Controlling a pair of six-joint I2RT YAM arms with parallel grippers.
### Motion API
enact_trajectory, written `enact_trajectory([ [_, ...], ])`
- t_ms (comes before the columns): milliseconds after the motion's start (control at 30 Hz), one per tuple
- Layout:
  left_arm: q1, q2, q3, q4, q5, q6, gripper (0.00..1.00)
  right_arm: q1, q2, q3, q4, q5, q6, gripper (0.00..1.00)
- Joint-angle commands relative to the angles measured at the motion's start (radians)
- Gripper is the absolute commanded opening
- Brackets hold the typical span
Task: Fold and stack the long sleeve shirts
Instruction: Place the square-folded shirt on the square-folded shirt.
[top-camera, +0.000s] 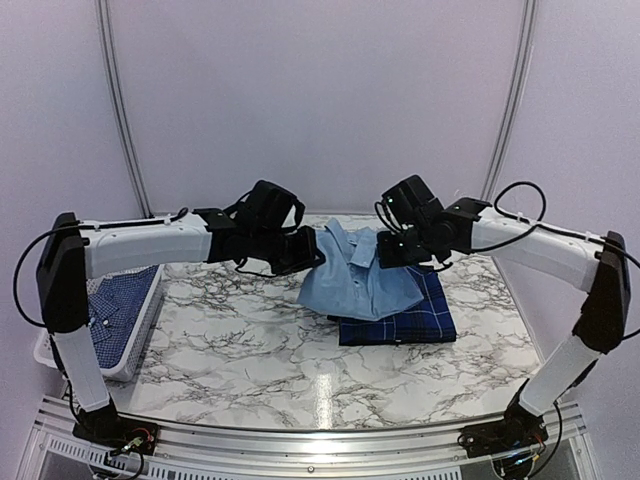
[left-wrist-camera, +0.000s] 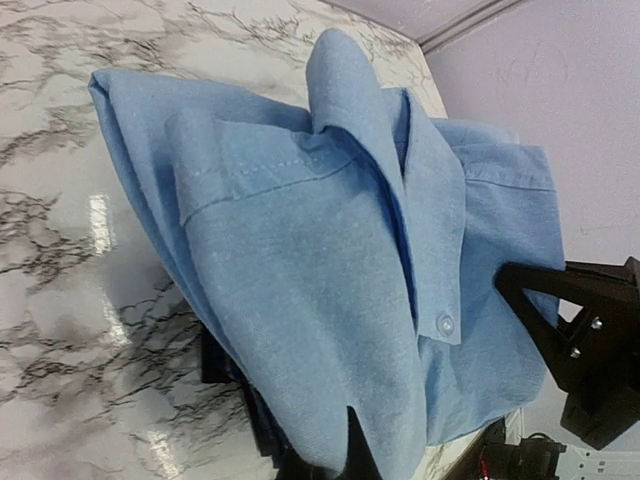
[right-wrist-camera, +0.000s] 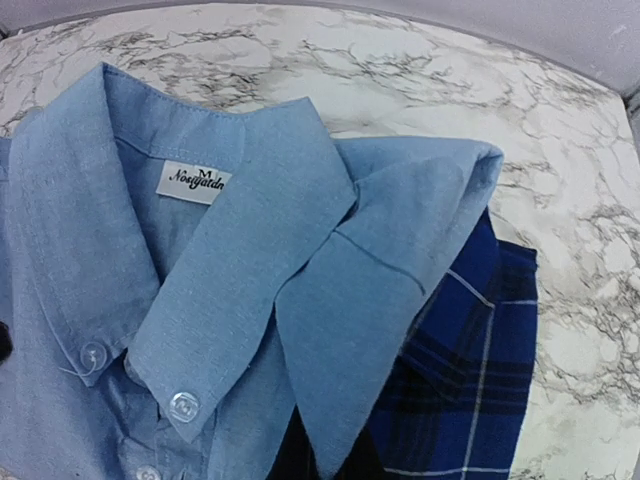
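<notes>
The folded light blue shirt (top-camera: 360, 280) hangs between my two grippers, held above the folded navy plaid shirt (top-camera: 410, 322) on the marble table. My left gripper (top-camera: 312, 250) is shut on the light blue shirt's left edge; in the left wrist view the cloth (left-wrist-camera: 330, 270) drapes over the fingers. My right gripper (top-camera: 385, 250) is shut on the shirt's right edge by the collar (right-wrist-camera: 230, 270); the plaid shirt (right-wrist-camera: 460, 380) shows below it. A small-check blue-and-white shirt (top-camera: 112, 305) lies in the basket at the left.
A white basket (top-camera: 140, 335) stands at the table's left edge. The marble tabletop (top-camera: 250, 350) stretches in front of the shirts. White walls and metal frame posts enclose the back and sides.
</notes>
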Motion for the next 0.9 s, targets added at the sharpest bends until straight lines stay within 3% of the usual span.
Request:
enact_trajectory([
  [0, -0.074, 0.109, 0.127, 0.070, -0.032, -0.028, 0.00, -0.047, -0.141, -0.105, 0.039, 0.055, 0.023, 0.00],
  [333, -0.122, 0.295, 0.324, 0.068, -0.031, -0.068, 0.00, -0.174, -0.285, -0.261, 0.048, 0.031, -0.017, 0.00],
  [867, -0.134, 0.336, 0.254, 0.064, -0.086, -0.125, 0.00, -0.298, -0.229, -0.362, 0.127, -0.015, -0.073, 0.00],
])
